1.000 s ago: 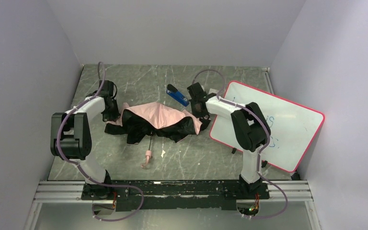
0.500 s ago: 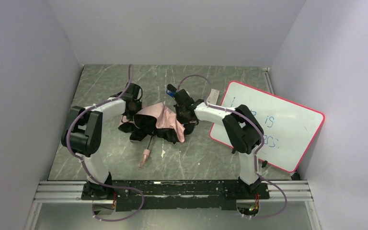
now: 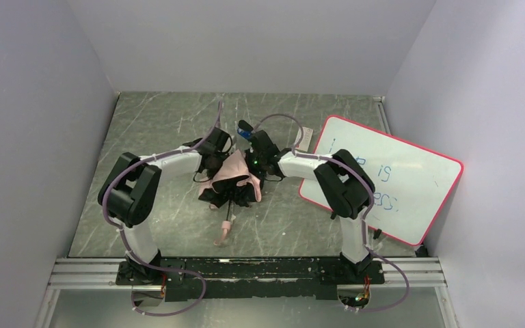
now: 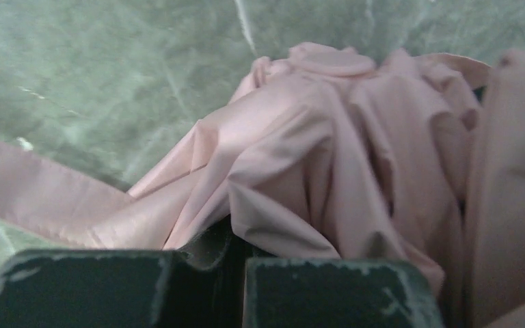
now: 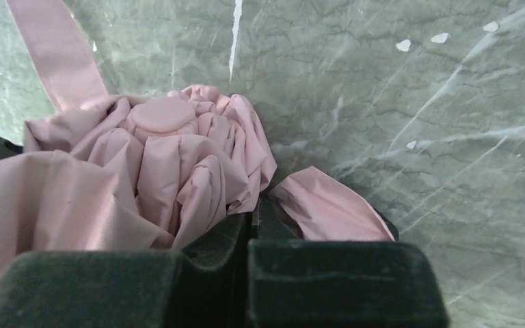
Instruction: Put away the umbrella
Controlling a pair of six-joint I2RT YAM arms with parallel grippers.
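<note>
Umbrella bunched between left claw, right claw

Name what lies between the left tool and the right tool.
The umbrella, its pink fabric bunched up, fills the gap between the left tool and the right tool. Each tool pinches its cloth. The top external view shows this.

White-and-black left arm, matching right arm, looping lilac cables, scuffed black fingers, small green light
</note>
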